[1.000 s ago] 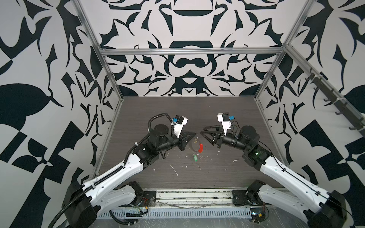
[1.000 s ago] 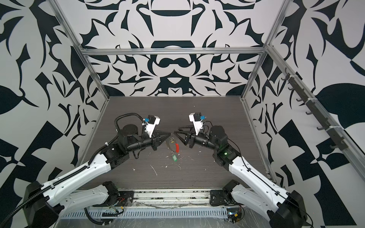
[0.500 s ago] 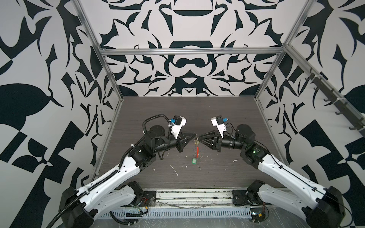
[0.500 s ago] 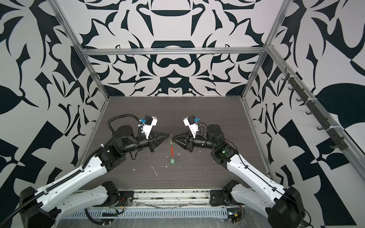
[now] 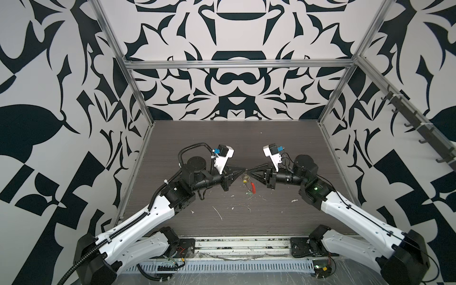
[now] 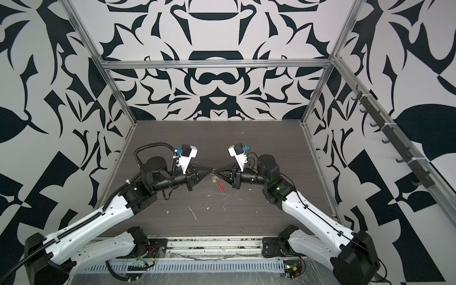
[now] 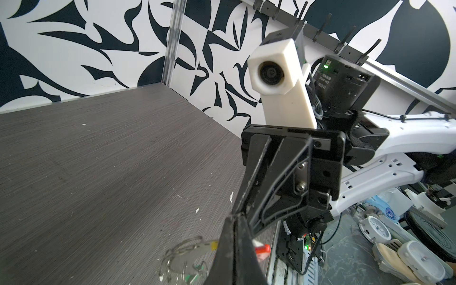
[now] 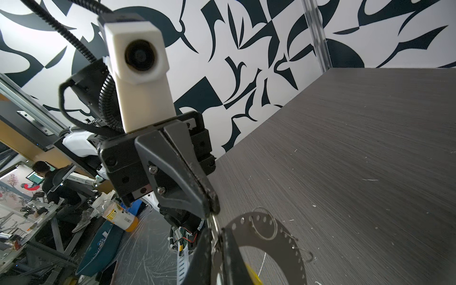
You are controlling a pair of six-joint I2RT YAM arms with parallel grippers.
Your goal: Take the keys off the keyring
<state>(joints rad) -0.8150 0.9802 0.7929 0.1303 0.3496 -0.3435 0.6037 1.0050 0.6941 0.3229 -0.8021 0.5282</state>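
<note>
In both top views my two grippers meet tip to tip above the middle of the table. The left gripper point(image 5: 243, 169) point(image 6: 210, 169) is shut on the top of the keyring point(image 8: 291, 246). The right gripper point(image 5: 250, 170) point(image 8: 216, 243) is closing on the same metal piece right beside it. The keyring hangs below the tips with its red sleeve point(image 5: 252, 185) point(image 7: 262, 248). On it hang the keys: a yellowish one point(image 5: 244, 181) point(image 7: 214, 245) and a green tag point(image 7: 191, 275), partly hidden behind the left fingers point(image 7: 237, 246).
White scraps point(image 5: 218, 213) lie scattered on the dark wood table point(image 5: 222, 143) below and in front of the grippers. Patterned walls with aluminium posts close the table in on three sides. A metal rail point(image 5: 241, 246) runs along the front edge between the arm bases.
The right gripper moved in to the left gripper's tip and its jaws are closing on the keyring. The left gripper stayed shut, and the ring now hangs between both tips.
</note>
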